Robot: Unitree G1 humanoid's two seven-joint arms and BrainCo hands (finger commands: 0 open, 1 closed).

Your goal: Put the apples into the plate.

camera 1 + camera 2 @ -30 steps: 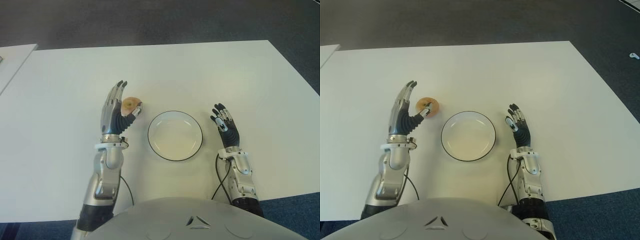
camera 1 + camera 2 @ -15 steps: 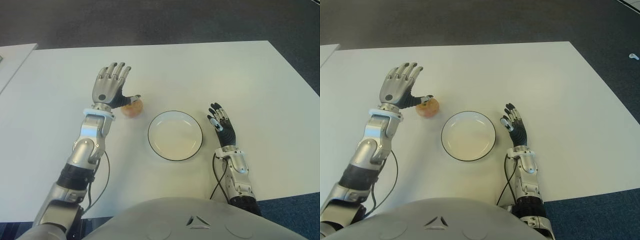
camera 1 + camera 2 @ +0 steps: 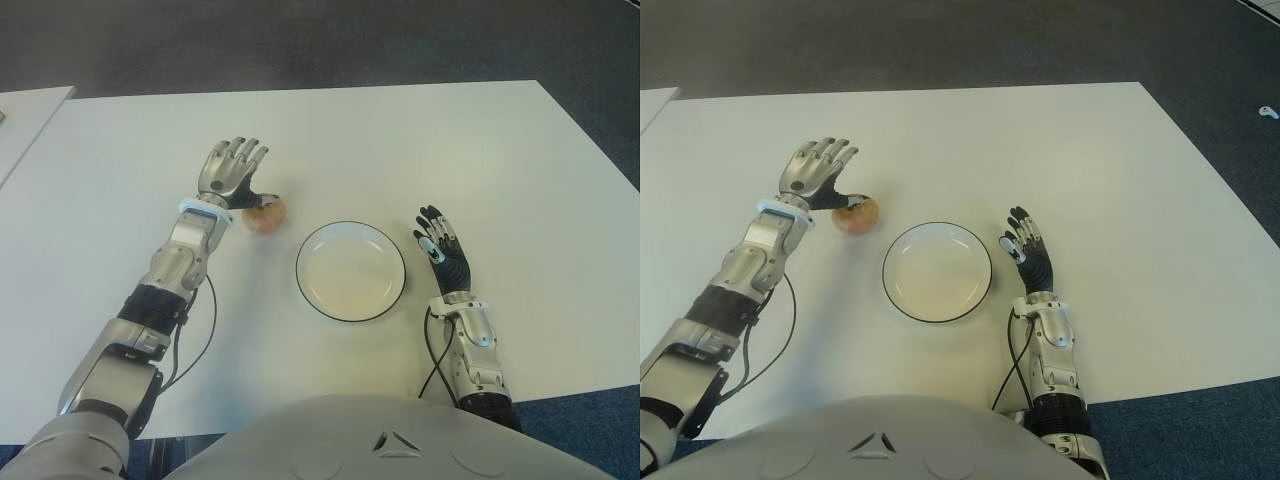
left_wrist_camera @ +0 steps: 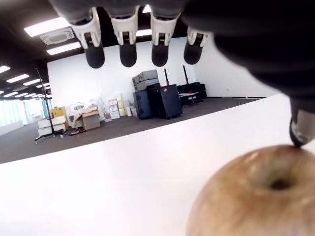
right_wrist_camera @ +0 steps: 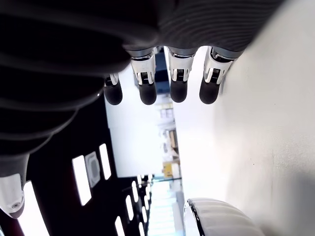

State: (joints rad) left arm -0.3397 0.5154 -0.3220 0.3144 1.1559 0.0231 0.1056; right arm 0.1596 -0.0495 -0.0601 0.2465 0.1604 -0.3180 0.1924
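One yellow-red apple (image 3: 266, 216) sits on the white table (image 3: 450, 150), just left of the white black-rimmed plate (image 3: 350, 272), which holds nothing. My left hand (image 3: 231, 172) hovers palm down over the apple's far left side, open with its fingers spread. In the left wrist view the apple (image 4: 256, 196) fills the near corner, the four fingers (image 4: 128, 49) reach out above it, and the thumb tip (image 4: 300, 132) touches its top edge. My right hand (image 3: 440, 241) shows right of the plate, open with fingers straight and holding nothing.
A second white table's edge (image 3: 25, 120) shows at the far left, across a gap. Dark carpet lies beyond the table's far edge. Black cables (image 3: 205, 330) hang from both forearms near my body.
My left hand has turned from upright beside the apple to palm down and reached forward over it. The apple has stayed in place. The right hand has barely shifted.
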